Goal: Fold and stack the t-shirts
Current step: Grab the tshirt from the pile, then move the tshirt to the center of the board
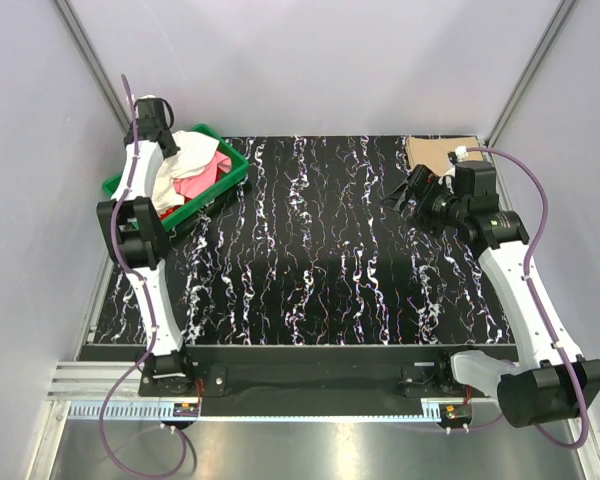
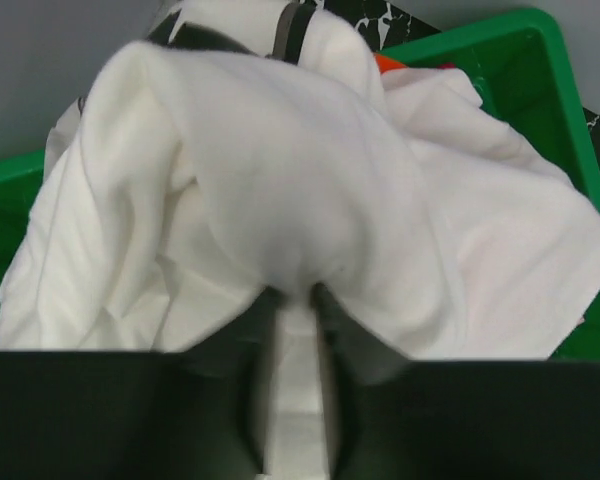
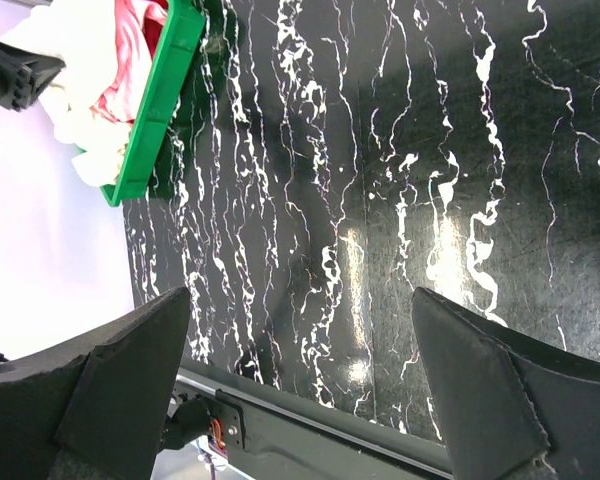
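A white t-shirt (image 1: 192,150) (image 2: 280,180) is heaped on top of the pile in the green crate (image 1: 235,170) at the back left. A pink t-shirt (image 1: 195,185) lies under it, and a bit of orange cloth (image 2: 390,62) peeks out in front. My left gripper (image 1: 170,140) (image 2: 293,295) is down in the crate, its fingers narrowed onto a fold of the white t-shirt. A tan t-shirt (image 1: 435,152) lies flat at the back right corner. Just in front of it, my right gripper (image 1: 398,195) (image 3: 300,330) hovers open over the table with nothing in it.
The black marbled table (image 1: 320,260) spreads between the two arms. The crate (image 3: 160,90) (image 2: 520,60) sits tilted at the table's far left corner, next to the grey side wall. A metal rail (image 1: 280,375) runs along the near edge.
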Tool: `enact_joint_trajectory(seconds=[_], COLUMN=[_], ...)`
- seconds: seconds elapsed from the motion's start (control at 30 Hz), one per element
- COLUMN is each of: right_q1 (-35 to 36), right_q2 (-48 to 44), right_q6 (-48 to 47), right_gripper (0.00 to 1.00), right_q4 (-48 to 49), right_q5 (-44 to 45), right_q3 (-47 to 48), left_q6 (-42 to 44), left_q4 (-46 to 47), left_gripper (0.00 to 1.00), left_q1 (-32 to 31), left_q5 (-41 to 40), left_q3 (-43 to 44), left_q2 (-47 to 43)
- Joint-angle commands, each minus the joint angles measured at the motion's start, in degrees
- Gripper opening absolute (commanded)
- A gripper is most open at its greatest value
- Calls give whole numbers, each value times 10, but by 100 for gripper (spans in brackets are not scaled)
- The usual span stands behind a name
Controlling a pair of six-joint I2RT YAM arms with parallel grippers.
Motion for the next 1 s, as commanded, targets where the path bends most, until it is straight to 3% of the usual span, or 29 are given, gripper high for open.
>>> enact_joint_trajectory(seconds=[0.0, 0.07, 0.27, 0.53, 0.7, 0.77, 0.83, 0.97], right_q1=[-1, -2, -2, -2, -2, -3, -3, -3], right_q2=[11, 12, 9, -37, -37, -33, -31, -49], right_q6=[-6, -6, -11, -19, -38, -37, -34, -15], right_gripper=[100, 100, 100, 100, 100, 99, 100, 100], right_q4=[20, 21, 23, 25, 9, -2, -11, -23], right_q5=[-24, -24, -6, 15, 74, 82, 84, 94], right_q3=[19, 17, 7, -8, -9, -5, -2, -15], left_q6=[22, 26, -6, -148, -388, -449, -457, -370], left_q4=[20, 30, 117, 323, 573, 618, 629, 577], left_gripper=[14, 0, 0, 0, 0, 0, 0, 0], left_q1=[-5, -6, -20, -63, -82, -100, -136, -217], left_q5=[57, 95, 224, 421, 530, 569, 582, 559], left_q3=[62, 71, 91, 55, -113, -179, -277, -473], left_q2=[-14, -42, -163, -356, -438, -463, -498, -553])
